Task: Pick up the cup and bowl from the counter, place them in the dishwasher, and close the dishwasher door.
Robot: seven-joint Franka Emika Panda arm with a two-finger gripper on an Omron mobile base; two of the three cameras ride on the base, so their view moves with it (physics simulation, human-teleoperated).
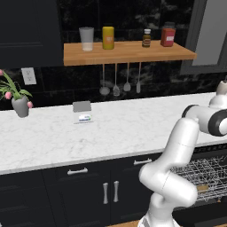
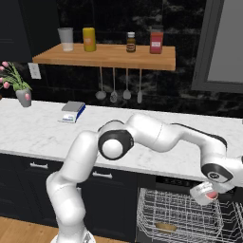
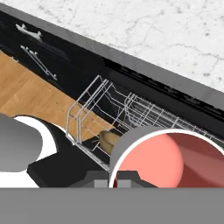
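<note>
My gripper [image 2: 208,189] is shut on the rim of a cup [image 2: 205,193], grey outside with a white rim and a pink inside. It hangs tilted just above the right part of the dishwasher's [image 2: 161,182] pulled-out wire rack [image 2: 175,213]. In the hand view the cup [image 3: 170,159] sits right in front of the gripper [image 3: 118,177], with the rack [image 3: 127,113] beyond it. A small tan vessel [image 2: 166,227], perhaps the bowl, lies in the rack [image 1: 201,170]; it also shows as the tan vessel [image 3: 107,139] in the hand view. The dishwasher door is folded down open, partly seen below the rack. The counter [image 1: 111,128] runs above.
On the counter [image 2: 38,128] stand a small scale [image 1: 82,111] and a flower vase [image 1: 20,105]. A wooden shelf [image 1: 128,52] above holds a glass, jars and hanging utensils. Navy cabinets with silver handles [image 1: 111,191] lie left of the dishwasher. The floor is wood [image 3: 30,96].
</note>
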